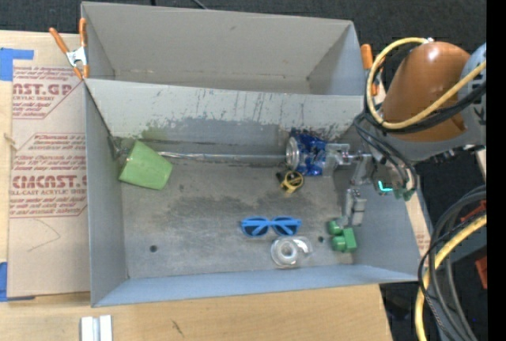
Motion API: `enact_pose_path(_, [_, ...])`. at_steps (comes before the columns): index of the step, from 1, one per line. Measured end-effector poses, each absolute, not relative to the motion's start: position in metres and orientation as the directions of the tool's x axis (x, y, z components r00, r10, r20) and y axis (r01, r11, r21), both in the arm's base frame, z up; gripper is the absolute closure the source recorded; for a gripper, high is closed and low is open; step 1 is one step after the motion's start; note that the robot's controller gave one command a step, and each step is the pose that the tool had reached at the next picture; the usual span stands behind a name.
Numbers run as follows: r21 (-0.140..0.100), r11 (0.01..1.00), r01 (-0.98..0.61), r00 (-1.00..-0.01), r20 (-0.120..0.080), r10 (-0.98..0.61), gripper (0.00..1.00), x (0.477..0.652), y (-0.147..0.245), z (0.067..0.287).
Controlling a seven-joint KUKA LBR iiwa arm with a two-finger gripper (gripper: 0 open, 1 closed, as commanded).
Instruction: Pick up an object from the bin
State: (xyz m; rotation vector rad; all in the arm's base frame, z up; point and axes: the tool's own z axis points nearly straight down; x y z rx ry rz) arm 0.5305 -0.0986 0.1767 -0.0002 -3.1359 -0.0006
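One small green plastic block (342, 239), lower right by the gripper (355, 217) whose state I cannot tell, looks light and stiff; pinch its sides.

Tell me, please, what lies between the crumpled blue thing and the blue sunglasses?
In the camera view, a small yellow-and-black thing lies there.

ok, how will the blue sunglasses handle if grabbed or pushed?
The blue sunglasses look like thin plastic, so probably light. They lie flat on the bin floor, so a push likely slides them, no rolling. The narrow frame may twist when gripped.
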Motion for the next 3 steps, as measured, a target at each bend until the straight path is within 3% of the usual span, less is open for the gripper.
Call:
enact_pose_path(1, [0.002, 0.992, 0.128, -0.992, 0.008, 0.128, 0.00, 0.494, -0.092, 0.073])
enact_pose_path(2, [0.004, 0.998, 0.055, -0.998, -0.002, 0.055, 0.00, 0.489, 0.012, 0.070])
enact_pose_path(3, [0.000, 0.998, 0.063, -0.998, -0.001, 0.063, 1.00, 0.489, 0.006, 0.071])
